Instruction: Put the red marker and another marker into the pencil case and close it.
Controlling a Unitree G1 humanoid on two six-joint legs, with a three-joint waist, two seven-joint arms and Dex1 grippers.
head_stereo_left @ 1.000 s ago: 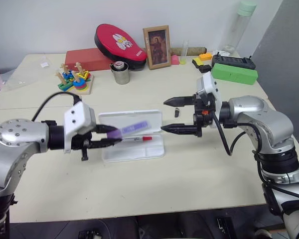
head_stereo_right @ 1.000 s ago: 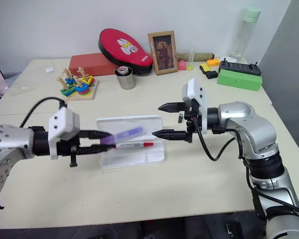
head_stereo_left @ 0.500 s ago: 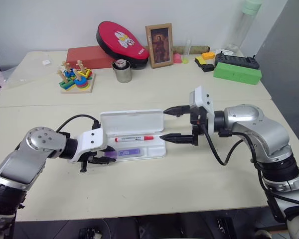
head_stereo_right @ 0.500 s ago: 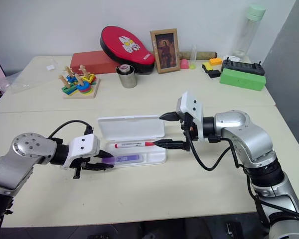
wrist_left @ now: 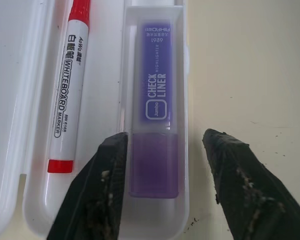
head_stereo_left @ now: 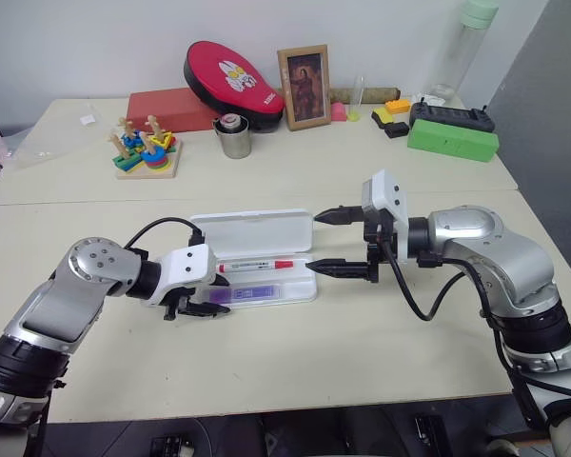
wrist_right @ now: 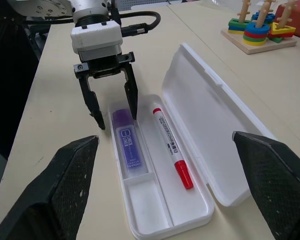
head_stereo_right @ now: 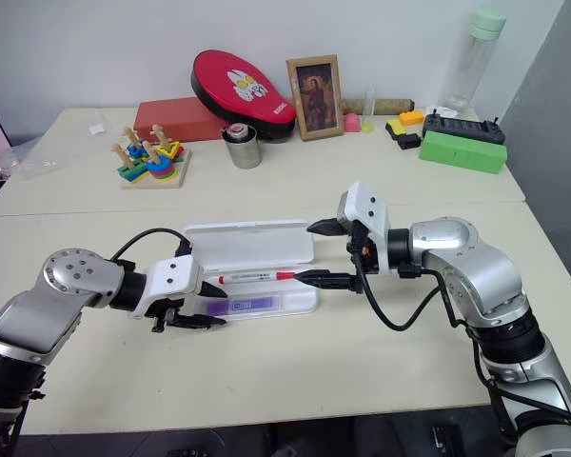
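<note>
Here a pale worktop (head_stereo_left: 295,352) is standing against a white wall. Along its far edge a red oval case (head_stereo_left: 230,78), a framed picture (head_stereo_left: 302,87), a metal cup (head_stereo_left: 233,136), a ring stacker (head_stereo_left: 145,152) and a green box (head_stereo_left: 452,140) are sitting, none blocking the pencil case (head_stereo_left: 257,255), which is lying open mid-worktop. Inside, the red marker (head_stereo_left: 257,266) and purple marker (wrist_left: 155,110) are lying side by side. The left gripper (wrist_left: 165,192) is straddling the purple marker's end, fingers spread, not pinching; the left wrist view is showing its "CHECK LINER" label. The right gripper (head_stereo_left: 329,242) is hovering wide open by the case's right end.

Open table (head_stereo_left: 295,352) lies clear at six o'clock of the pencil case (head_stereo_left: 257,231); its raised lid blocks twelve, the left gripper (head_stereo_left: 202,300) crowds nine, the right gripper (head_stereo_left: 335,243) three.
</note>
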